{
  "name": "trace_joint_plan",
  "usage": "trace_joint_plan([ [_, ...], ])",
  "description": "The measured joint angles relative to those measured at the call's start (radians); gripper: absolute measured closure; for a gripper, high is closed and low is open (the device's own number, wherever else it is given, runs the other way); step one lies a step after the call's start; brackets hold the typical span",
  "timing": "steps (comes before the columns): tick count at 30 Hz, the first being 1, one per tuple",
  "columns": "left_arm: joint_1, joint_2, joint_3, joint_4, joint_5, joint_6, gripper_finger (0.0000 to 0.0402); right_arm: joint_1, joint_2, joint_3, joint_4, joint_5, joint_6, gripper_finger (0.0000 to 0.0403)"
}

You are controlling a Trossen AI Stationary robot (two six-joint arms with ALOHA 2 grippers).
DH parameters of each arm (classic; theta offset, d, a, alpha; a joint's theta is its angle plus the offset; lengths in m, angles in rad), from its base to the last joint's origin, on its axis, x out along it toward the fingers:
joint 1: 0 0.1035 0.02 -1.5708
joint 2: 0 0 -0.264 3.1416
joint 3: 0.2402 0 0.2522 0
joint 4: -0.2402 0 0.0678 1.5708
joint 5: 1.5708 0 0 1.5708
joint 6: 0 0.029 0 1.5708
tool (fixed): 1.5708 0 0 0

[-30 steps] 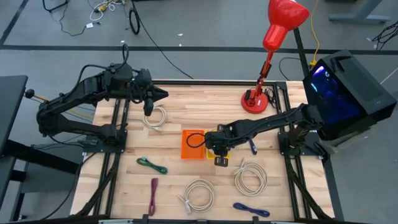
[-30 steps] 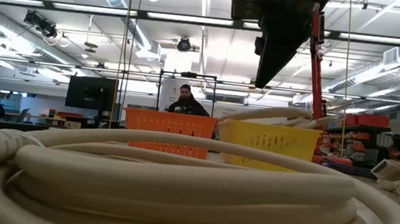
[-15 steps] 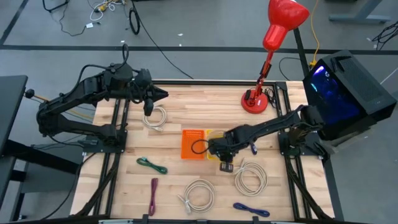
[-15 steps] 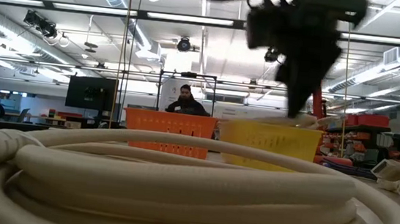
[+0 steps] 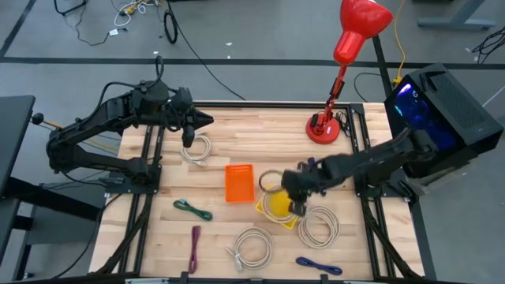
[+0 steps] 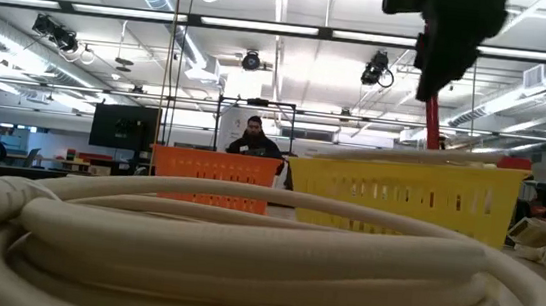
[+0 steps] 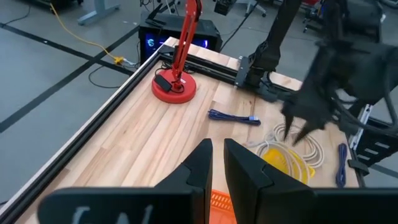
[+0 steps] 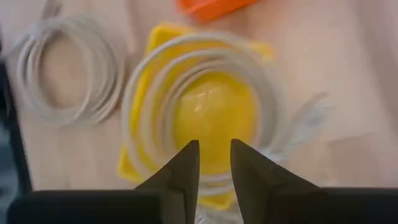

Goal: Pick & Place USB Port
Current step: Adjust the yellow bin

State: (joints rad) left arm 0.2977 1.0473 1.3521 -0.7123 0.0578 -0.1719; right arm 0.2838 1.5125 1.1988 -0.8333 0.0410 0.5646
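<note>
— Where is the USB cable?

— The white USB cable (image 8: 205, 42) is coiled in a ring in the yellow basket (image 5: 278, 208), with loops riding on its rim. The basket sits tilted near the middle of the counter (image 5: 260, 126), just right of the orange basket (image 5: 239, 182) and apart from it.

— And the right gripper?

— The right gripper (image 8: 214, 144) hangs directly above the yellow basket, pointing down into it. Its fingers (image 8: 184, 163) stand slightly apart with nothing between them; the yellow floor shows through the gap.

— The left gripper?

— The left gripper (image 7: 217, 144) waits near the counter's far left corner, above a loose white coil (image 5: 197, 148). Its fingers are near each other with a thin slit between them, and they hold nothing.

— What else lies on the counter?

— Another white coil (image 5: 318, 226) touches the yellow basket's right side, and a third white coil (image 5: 252, 246) lies toward the near edge. A green cable (image 5: 193, 209) and a purple cable (image 5: 194, 248) lie by the left edge, and a blue cable (image 5: 319, 266) lies at the near edge. A red lamp (image 5: 322, 128) stands at the far edge.
</note>
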Motion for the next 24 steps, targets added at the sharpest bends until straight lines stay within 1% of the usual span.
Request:
trace_joint_plan([
  [2, 0.0, 0.0, 0.0, 0.001, 0.0, 0.0, 0.0358, 0.001, -0.009, 0.0, -0.002, -0.04, 0.012, 0.0319],
  [5, 0.0, 0.0, 0.0, 0.001, 0.001, -0.006, 0.0358, 0.035, 0.004, 0.0, -0.02, -0.109, 0.011, 0.0324],
  [9, -0.001, 0.0, 0.0, 0.001, 0.023, -0.026, 0.0358, 0.096, 0.041, -0.002, -0.053, -0.116, 0.016, 0.033],
  [16, -0.001, 0.0, 0.0, 0.001, 0.026, -0.025, 0.0358, 0.197, 0.067, -0.023, -0.054, -0.18, 0.118, 0.0332],
  [20, -0.001, 0.0, 0.0, 0.002, 0.026, -0.025, 0.0358, 0.249, 0.067, -0.076, 0.026, -0.183, 0.203, 0.0333],
  [24, -0.001, 0.0, 0.0, 0.003, 0.026, -0.025, 0.0358, 0.26, 0.087, -0.131, 0.187, -0.183, 0.254, 0.0333],
])
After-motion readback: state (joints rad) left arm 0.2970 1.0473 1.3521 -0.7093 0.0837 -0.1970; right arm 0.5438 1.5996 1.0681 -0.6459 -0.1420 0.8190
